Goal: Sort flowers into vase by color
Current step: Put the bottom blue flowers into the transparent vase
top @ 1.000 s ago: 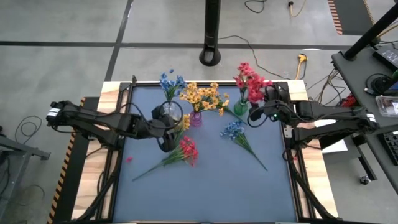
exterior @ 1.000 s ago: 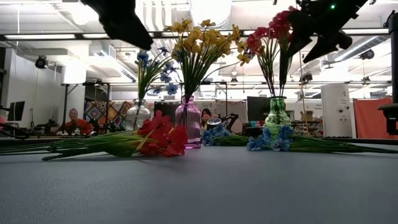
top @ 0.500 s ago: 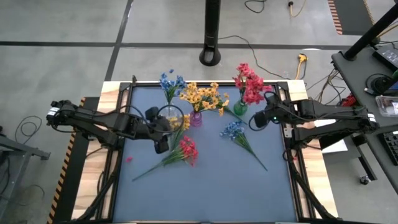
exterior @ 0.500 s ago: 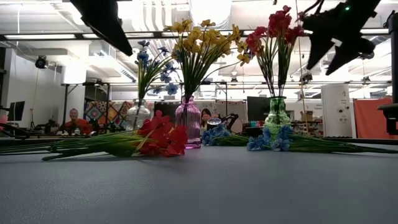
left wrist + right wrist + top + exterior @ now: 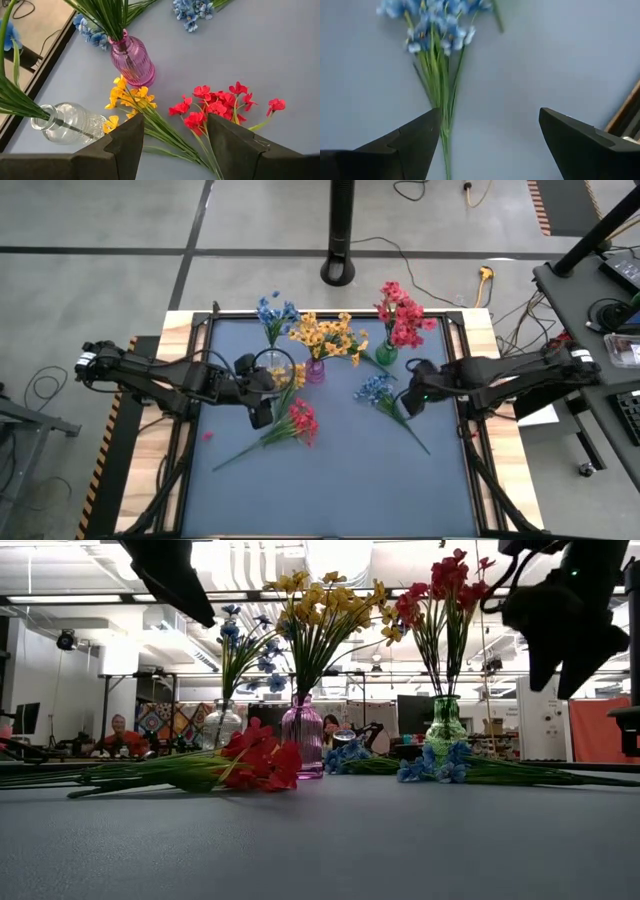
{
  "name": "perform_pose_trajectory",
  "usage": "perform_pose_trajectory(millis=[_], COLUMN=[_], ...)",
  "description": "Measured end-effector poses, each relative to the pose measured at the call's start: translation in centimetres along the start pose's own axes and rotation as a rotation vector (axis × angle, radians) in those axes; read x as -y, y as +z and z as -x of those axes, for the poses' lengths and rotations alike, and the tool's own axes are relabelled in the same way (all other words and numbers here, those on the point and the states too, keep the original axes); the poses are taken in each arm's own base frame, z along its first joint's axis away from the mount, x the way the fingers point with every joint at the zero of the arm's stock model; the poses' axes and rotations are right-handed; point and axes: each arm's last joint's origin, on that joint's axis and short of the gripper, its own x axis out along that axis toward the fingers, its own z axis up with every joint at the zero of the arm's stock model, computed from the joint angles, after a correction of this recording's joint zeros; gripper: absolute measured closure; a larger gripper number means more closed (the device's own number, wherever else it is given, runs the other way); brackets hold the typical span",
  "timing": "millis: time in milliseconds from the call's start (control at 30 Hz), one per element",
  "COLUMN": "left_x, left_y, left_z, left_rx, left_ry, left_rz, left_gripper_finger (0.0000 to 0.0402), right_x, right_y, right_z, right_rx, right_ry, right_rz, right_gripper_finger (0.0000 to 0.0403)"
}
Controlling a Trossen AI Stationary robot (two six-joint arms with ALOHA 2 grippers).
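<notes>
Three vases stand at the far side: a clear one (image 5: 270, 362) with blue flowers, a pink one (image 5: 315, 370) with yellow flowers, a green one (image 5: 386, 355) with red flowers. Lying flat on the mat are a red sprig (image 5: 300, 420), a yellow sprig (image 5: 291, 379) and two blue sprigs (image 5: 376, 388). My left gripper (image 5: 262, 402) hovers open above the yellow sprig (image 5: 127, 100) and red sprig (image 5: 215, 107). My right gripper (image 5: 408, 402) hovers open above a blue sprig's stem (image 5: 442, 110), touching nothing.
The dark mat has a raised black frame (image 5: 470, 440) around it and wooden table edges beyond. The near half of the mat (image 5: 330, 490) holds only the sprigs' stem ends. Both arms hang above the table in the low view, left gripper (image 5: 170, 575) and right gripper (image 5: 560, 625).
My right gripper has moved away from the red flowers in the green vase, toward the table's near edge, and down over a blue sprig. My left gripper has shifted slightly, then kept still. The sprigs on the mat have not moved.
</notes>
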Motion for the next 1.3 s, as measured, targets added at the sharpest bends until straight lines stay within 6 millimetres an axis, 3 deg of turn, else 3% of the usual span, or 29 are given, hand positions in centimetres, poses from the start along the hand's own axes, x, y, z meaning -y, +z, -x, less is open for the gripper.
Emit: perform_pose_trajectory(millis=[333, 800, 1100, 1200, 1300], left_x=[0.5, 1.2, 1.5, 1.5, 1.6], left_y=[0.4, 0.4, 0.4, 0.4, 0.6], left_z=[-0.2, -1.6, -2.0, -2.0, -2.0], left_rx=[0.037, 0.005, -0.002, 0.002, 0.014], left_ry=[-0.012, 0.002, 0.006, 0.005, 0.001], left_rz=[-0.002, -0.059, -0.066, -0.064, -0.058], left_gripper_finger=[0.0201, 0.0201, 0.0201, 0.0201, 0.0201], right_x=[-4.8, -6.5, -6.7, -6.8, -6.9], right_y=[-0.4, -1.1, -1.2, -1.2, -1.2], right_z=[-3.8, -9.3, -10.2, -10.2, -10.3], right_rx=[-0.074, -0.179, -0.190, -0.190, -0.193], right_ry=[0.088, -0.086, -0.103, -0.096, -0.092], right_rz=[0.139, 0.235, 0.248, 0.243, 0.242], right_gripper_finger=[0.0076, 0.0078, 0.0080, 0.0102, 0.0156])
